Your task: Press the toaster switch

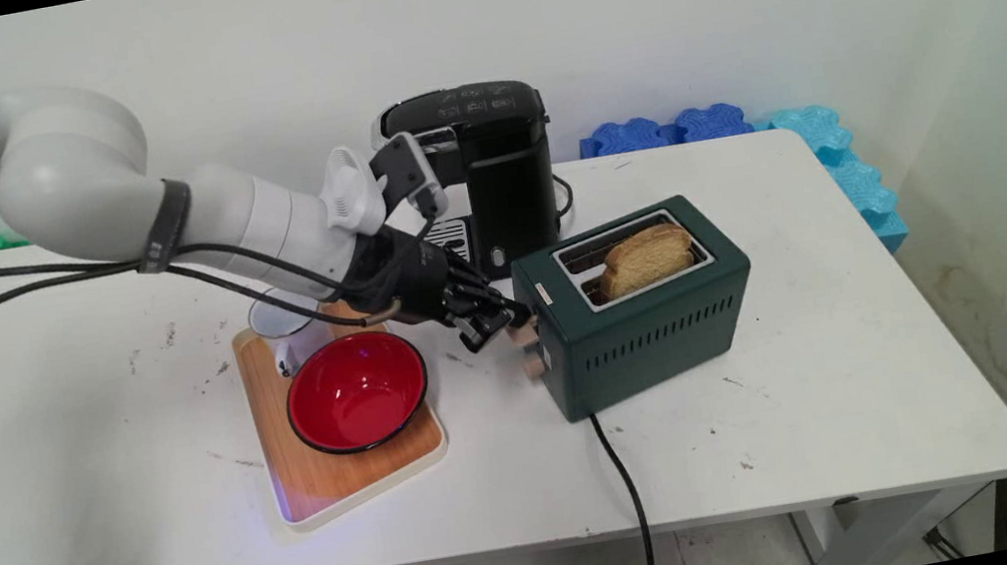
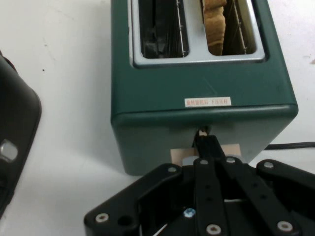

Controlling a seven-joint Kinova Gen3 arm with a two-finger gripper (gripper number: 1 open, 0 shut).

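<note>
Black gripper (image 2: 204, 135), jaws pinched together, presses against the green toaster's (image 2: 197, 93) end face at its lever slot.

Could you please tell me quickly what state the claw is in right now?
Claw: shut, fingers together at the toaster lever, touching it.

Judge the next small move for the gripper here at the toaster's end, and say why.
Probably a short press straight down. The gripper looks shut with its fingertips at the lever slot on the end of the green toaster, above the wooden knob. A slice of bread stands high out of one slot, so the lever seems not yet pushed down.
</note>
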